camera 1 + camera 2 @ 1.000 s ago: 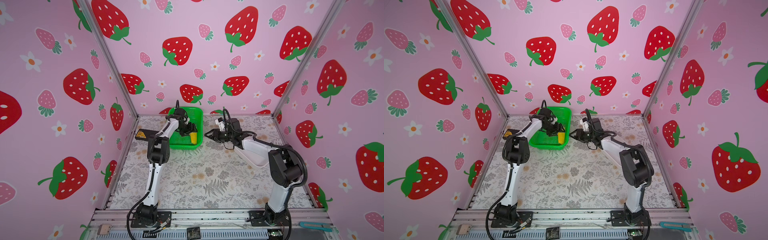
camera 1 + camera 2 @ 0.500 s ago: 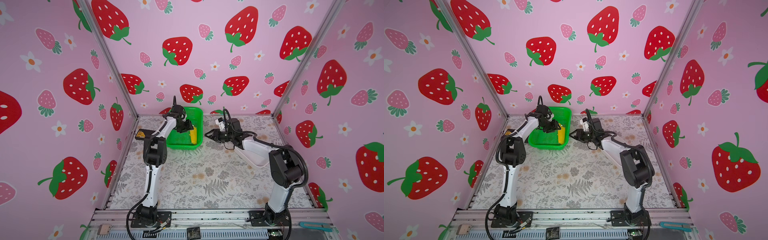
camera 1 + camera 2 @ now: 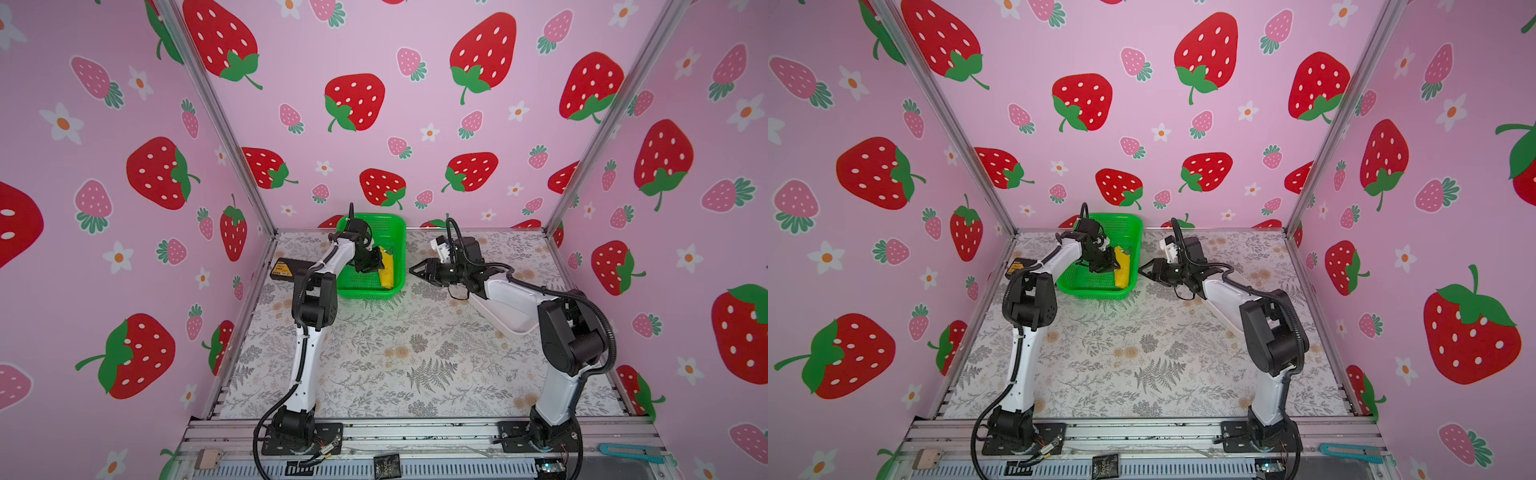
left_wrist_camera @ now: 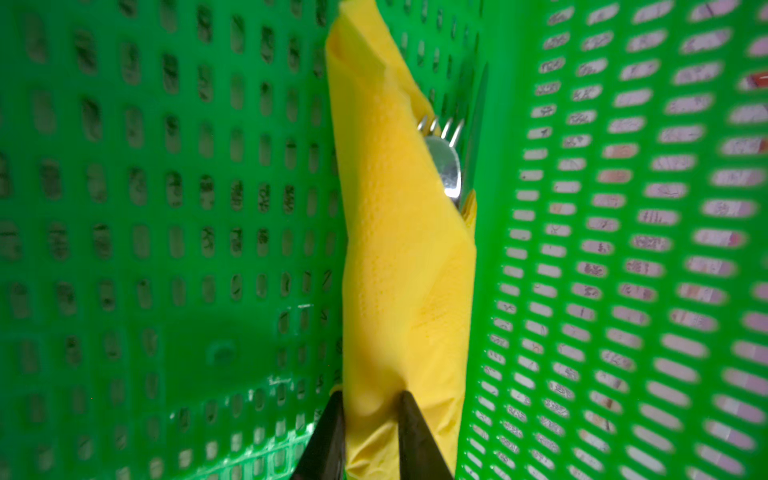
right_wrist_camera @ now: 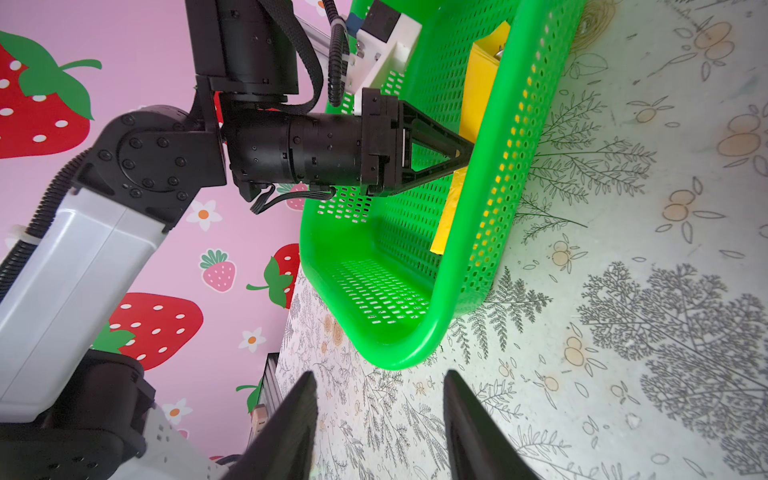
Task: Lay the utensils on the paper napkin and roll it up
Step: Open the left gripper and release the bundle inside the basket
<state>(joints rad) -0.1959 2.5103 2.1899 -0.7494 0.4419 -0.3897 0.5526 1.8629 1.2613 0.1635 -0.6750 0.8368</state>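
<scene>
The paper napkin point(image 4: 399, 232) is a yellow roll lying along the right wall of the green basket point(image 3: 365, 293). It also shows in both top views point(image 3: 1123, 266) and in the right wrist view point(image 5: 478, 95). The utensils point(image 4: 448, 166) poke out of its far end: fork tines and a spoon bowl. My left gripper point(image 4: 372, 405) reaches down into the basket point(image 3: 379, 267) and is shut on the near end of the roll, pinching the paper. My right gripper point(image 3: 415, 270) hovers open just right of the basket, with nothing between its fingers point(image 5: 299, 415).
The basket point(image 3: 1096, 293) stands at the back of the floral table, near the back wall. A white oblong dish point(image 3: 507, 320) lies under my right forearm. A black box with a yellow label point(image 3: 286, 268) sits by the left wall.
My left gripper has closed on the napkin roll after shifting a little inside the basket. The right arm has not moved.
</scene>
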